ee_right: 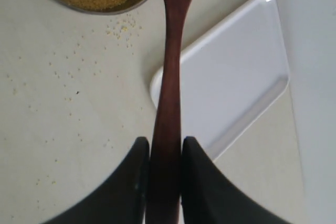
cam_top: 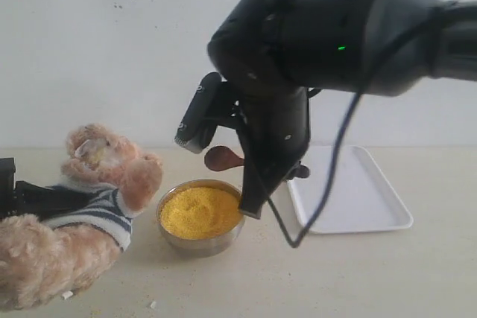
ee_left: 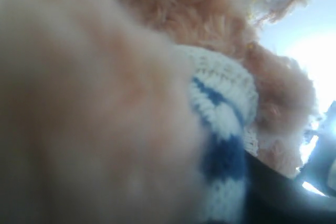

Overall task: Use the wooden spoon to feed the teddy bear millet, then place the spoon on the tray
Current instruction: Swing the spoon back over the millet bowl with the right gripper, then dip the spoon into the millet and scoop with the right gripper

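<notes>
While the right gripper is clamped tight on the thin handle of the small dark reddish-brown wooden spoon, the spoon's oval end hangs over the rim of the round metal bowl heaped with fine yellow millet. The flat white rectangular tray sits on the beige table just right of the bowl. The small tan plush teddy bear in its striped shirt leans back on the left, paw near the bowl. The left gripper is pressed against the bear's middle. Honestly can't tell if it's gripping. A few loose grains lie beside the bowl.
</notes>
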### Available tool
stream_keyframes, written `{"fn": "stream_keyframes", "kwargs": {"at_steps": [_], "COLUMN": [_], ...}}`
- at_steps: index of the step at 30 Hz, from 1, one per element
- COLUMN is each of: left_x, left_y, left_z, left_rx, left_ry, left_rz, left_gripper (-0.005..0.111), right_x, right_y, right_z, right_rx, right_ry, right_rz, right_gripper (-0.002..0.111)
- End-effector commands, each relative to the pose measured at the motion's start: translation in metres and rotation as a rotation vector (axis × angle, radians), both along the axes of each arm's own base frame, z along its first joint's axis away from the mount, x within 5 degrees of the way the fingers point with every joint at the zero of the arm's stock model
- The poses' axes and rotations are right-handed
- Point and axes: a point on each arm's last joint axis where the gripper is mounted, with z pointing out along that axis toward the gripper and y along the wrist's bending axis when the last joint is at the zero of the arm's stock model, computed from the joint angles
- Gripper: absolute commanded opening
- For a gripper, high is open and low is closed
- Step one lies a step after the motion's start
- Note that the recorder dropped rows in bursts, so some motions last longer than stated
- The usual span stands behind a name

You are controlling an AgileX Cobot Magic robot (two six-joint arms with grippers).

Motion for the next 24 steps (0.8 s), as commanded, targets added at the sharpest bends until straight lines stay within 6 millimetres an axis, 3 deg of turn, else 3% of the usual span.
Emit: {"fn": "stream_keyframes", "kwargs": {"at_steps": [1,6,14,24], "left_x": [0.007,0.011,0.019,0.028], "left_y": [0.001,0.003,0.017,0.02], "left_z": [0.009,0.009,-0.006,0.001], "left_rx": [-0.022,0.006,0.206,0.243], "left_ry": [-0.037,-0.043,0.029,-0.026], "left_rz": [0.006,0.021,0.144,0.146], "left_gripper": [0.004,0.004,0.004,0.004], "right_x": [0.019,0.025,0.025,0.029], "right_y": [0.018,0.026,0.029,0.035], "right_z": [-0.021,-0.038,-0.042,-0.071], "right_rx": [-0.091,-0.108,-0.079,-0.112], "right_ry": [0.036,0.062,0.08,0.128], "right_rz": [0.016,0.019,0.015,0.017], "right_gripper": [0.0,0.0,0.0,0.0]}}
